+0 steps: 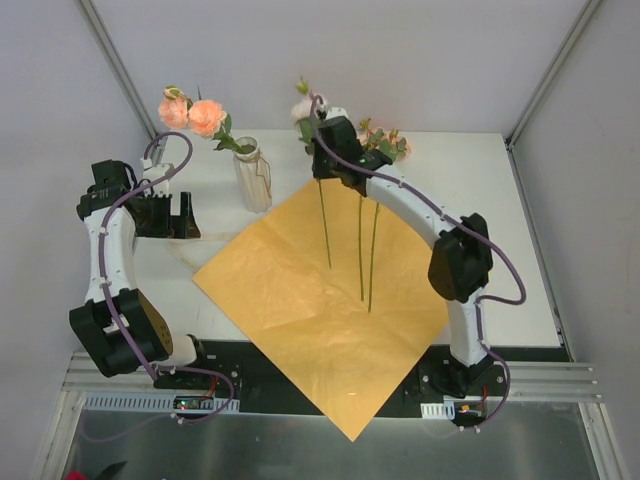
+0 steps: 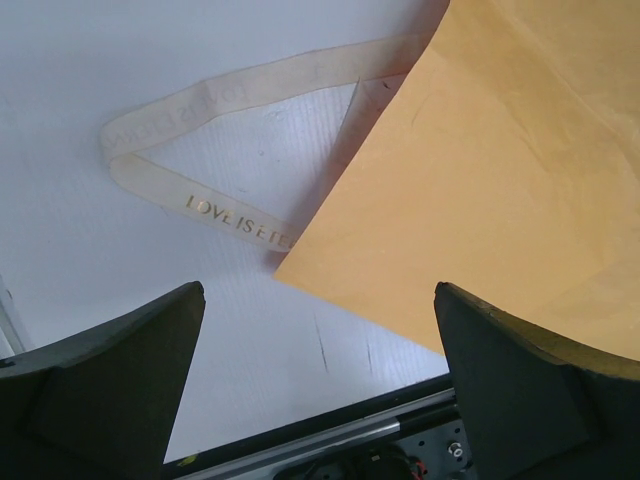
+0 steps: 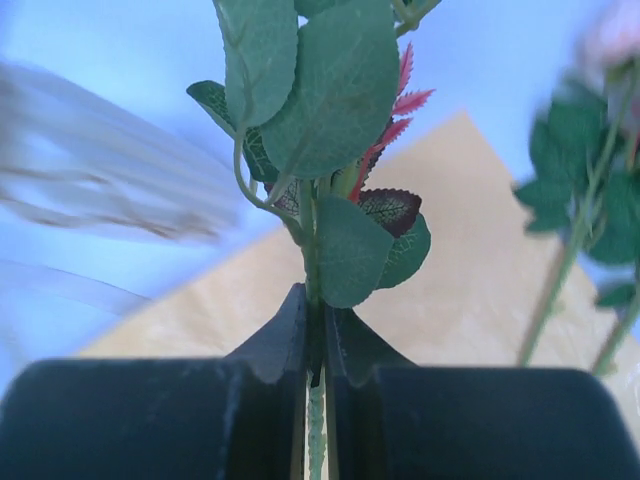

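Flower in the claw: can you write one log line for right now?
right claw: shut on flower stem | left claw: open, near ribbon and yellow paper

I have the artificial pale pink rose with a long green stem pinched in the right gripper, just below its cluster of green leaves and a few red-tinged ones. The bloom sits above the fingers. The bare stem runs down over the far corner of the orange-brown sheet of wrapping paper; I cannot tell whether its tip touches.
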Robot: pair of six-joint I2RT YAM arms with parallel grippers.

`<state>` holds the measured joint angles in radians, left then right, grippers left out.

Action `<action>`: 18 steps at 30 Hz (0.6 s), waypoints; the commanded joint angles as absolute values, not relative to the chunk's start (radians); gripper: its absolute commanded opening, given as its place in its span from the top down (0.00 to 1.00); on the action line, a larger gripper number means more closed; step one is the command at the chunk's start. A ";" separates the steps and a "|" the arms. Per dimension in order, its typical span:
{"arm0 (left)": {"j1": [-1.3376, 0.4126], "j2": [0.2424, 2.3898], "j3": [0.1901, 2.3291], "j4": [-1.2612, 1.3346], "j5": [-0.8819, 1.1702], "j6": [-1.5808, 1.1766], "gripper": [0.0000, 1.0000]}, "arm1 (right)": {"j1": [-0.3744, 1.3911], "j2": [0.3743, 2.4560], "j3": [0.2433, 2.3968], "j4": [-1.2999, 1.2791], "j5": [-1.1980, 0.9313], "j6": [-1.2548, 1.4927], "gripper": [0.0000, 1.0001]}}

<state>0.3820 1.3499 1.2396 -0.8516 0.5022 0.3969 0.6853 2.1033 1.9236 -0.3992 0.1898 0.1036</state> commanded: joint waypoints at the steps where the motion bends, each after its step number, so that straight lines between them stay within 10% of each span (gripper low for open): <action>1: 0.408 1.370 1.233 -0.888 0.580 0.370 0.01 | 0.707 1.915 1.993 -0.068 0.085 0.118 0.99; 10: 0.448 1.373 1.186 -0.888 0.611 0.391 0.01 | 0.813 1.962 1.940 0.884 -0.060 -0.064 0.99; 18: 0.482 1.355 1.151 -0.911 0.611 0.448 0.01 | 0.824 2.134 2.199 0.928 -0.106 -0.141 0.99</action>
<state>0.4595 1.3804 1.1629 -0.8734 0.5758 0.3973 0.8364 2.0842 2.0750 0.8055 -0.0750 -0.0788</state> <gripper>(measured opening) 0.992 0.067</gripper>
